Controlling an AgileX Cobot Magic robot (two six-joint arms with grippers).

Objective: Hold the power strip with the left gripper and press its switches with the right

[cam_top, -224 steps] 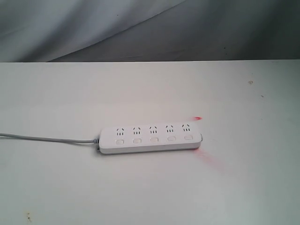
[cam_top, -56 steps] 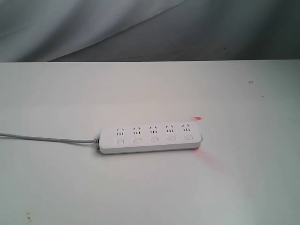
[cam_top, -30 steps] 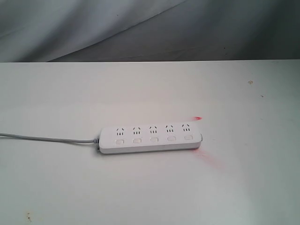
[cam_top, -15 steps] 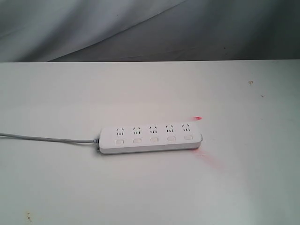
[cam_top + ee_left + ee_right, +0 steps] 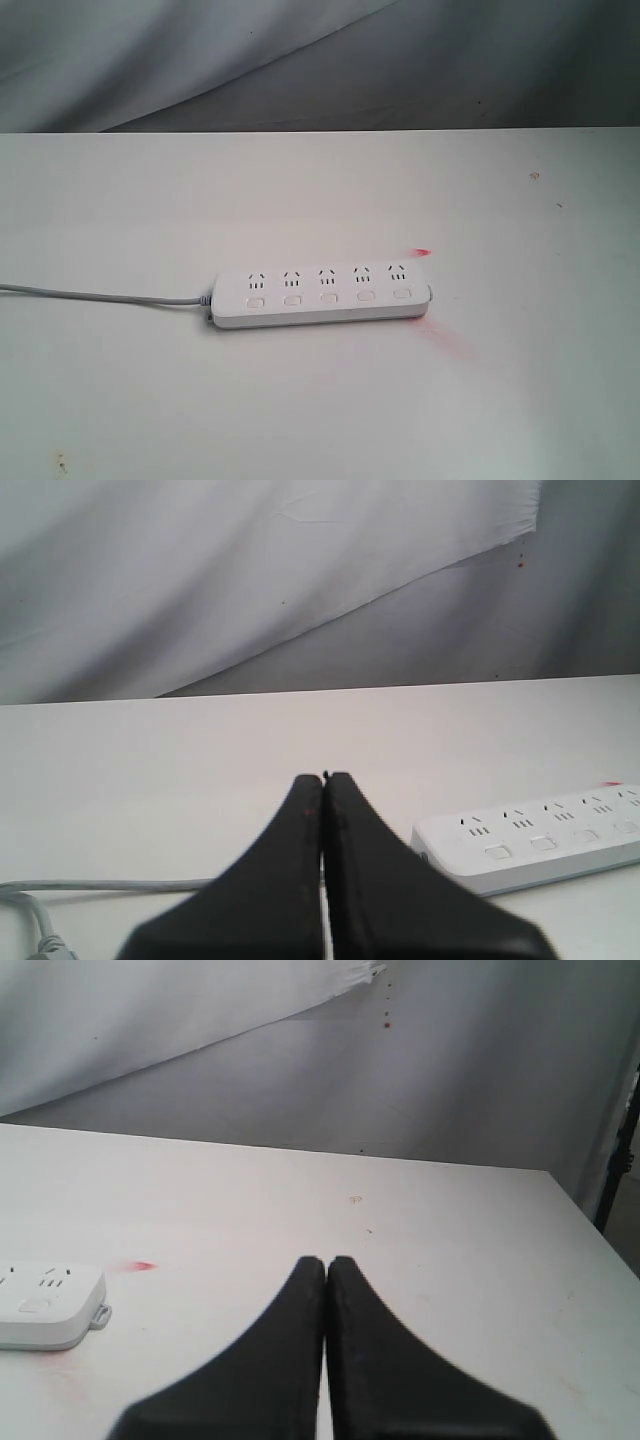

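Jaws of the left gripper [image 5: 323, 780] are pressed together, holding nothing, over the desk [image 5: 150, 780]. The power strip [image 5: 530, 845] lies flat ahead of these jaws and off to one side, untouched. Its switches [image 5: 328, 298] run in a row, one under each outlet. Jaws of the right gripper [image 5: 326, 1260] are closed too and empty, with the strip's end ahead and well apart. The grey cord [image 5: 100, 296] leaves the strip's other end.

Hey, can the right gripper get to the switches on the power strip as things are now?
Probably yes. The power strip lies flat, its switches facing up and uncovered, and only bare table shows between it and the shut right gripper.
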